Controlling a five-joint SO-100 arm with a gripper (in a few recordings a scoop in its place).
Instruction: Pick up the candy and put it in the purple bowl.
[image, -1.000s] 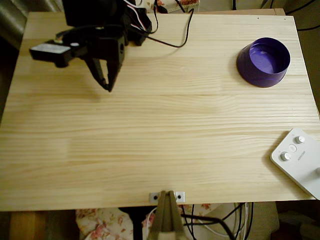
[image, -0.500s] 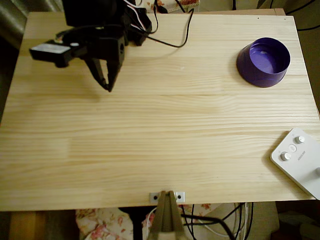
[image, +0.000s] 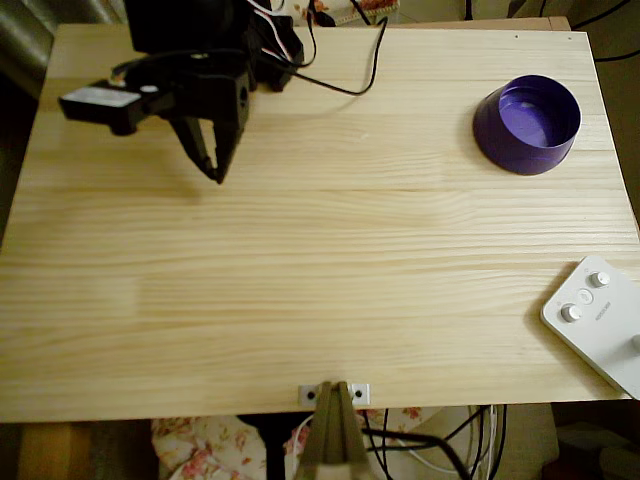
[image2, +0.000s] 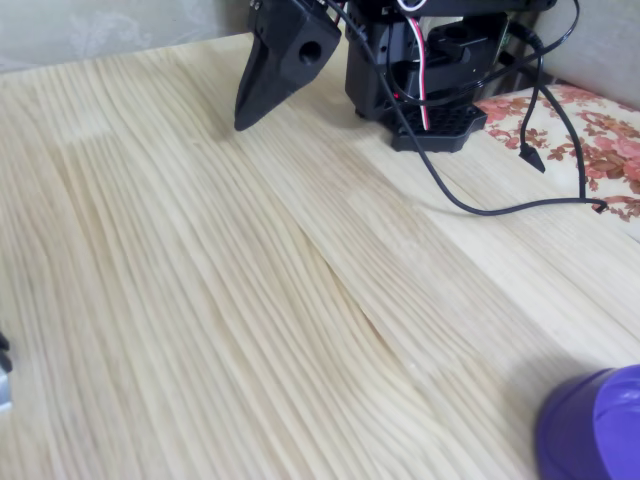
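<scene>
The purple bowl (image: 497, 135) stands at the far right of the wooden table in the overhead view, and its rim shows at the bottom right corner (image2: 592, 432) of the fixed view. Nothing shows inside it. My black gripper (image: 217, 175) hangs over the table's far left part, well away from the bowl. Its fingers taper together to one point (image2: 242, 124) close above the wood, shut, with nothing visible between them. The candy is out of view.
A white device with round knobs (image: 603, 322) lies at the right front edge. The arm's black base (image2: 430, 75) and a black cable (image: 352, 90) sit at the back edge. A clamp (image: 331, 415) grips the front edge.
</scene>
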